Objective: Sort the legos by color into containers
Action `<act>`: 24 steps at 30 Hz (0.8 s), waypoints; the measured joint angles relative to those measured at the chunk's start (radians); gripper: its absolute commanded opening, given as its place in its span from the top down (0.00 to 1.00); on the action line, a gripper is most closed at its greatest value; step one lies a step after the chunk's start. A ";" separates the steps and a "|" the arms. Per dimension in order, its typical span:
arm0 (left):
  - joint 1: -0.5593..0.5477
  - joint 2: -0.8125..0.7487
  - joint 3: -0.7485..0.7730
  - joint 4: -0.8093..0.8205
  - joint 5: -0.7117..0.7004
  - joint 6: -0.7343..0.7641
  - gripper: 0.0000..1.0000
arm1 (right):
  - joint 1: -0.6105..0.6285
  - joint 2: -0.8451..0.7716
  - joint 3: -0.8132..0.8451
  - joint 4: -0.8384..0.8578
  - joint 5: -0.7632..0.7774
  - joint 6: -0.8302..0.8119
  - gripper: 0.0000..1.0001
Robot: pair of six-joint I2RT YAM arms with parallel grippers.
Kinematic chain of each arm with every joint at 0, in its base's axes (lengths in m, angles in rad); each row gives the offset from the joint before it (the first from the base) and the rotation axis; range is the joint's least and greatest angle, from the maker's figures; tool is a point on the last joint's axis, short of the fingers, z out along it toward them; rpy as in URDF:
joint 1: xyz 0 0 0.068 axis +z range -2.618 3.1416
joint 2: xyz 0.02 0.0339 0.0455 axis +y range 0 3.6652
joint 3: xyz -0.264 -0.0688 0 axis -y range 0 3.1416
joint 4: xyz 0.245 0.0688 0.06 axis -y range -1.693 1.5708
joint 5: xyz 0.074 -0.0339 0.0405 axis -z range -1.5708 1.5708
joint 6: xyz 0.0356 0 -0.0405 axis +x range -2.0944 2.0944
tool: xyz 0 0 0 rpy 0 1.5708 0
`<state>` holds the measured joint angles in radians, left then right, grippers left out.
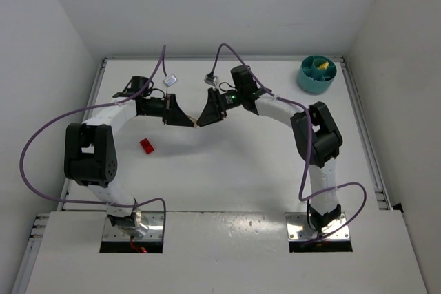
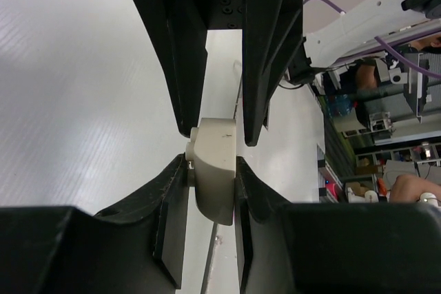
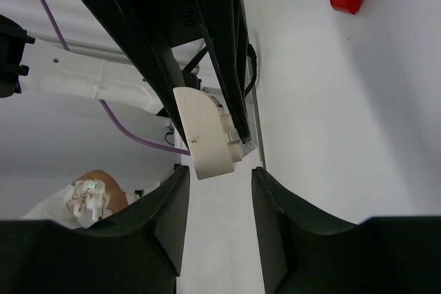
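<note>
Left gripper [image 2: 213,162] is clamped on the whitish brick [image 2: 215,177], held over the table [image 1: 227,170]. You will find the right gripper [image 3: 220,170] facing it, jaws apart at the brick's tip; the teal tub [image 1: 313,86] stands far right.

One whitish brick [image 2: 215,182], rounded at one end, was clamped between the fingers of the left claw [image 2: 213,163]. One red brick [image 1: 147,146] lay on the bench [image 1: 227,170], well apart from the round teal tub [image 1: 306,82] at the far right corner. A yellow brick [image 1: 321,65] sat in one of the tub's compartments.
</note>
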<state>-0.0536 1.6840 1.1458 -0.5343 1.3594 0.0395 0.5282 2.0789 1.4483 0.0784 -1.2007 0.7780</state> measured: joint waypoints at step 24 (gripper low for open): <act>-0.011 -0.014 -0.012 -0.003 -0.001 0.002 0.39 | 0.007 0.000 0.024 -0.048 -0.005 -0.091 0.98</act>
<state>-0.0643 1.6699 1.1336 -0.5369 1.3582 0.0410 0.5350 2.0785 1.4727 0.0303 -1.2053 0.6872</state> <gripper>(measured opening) 0.499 0.262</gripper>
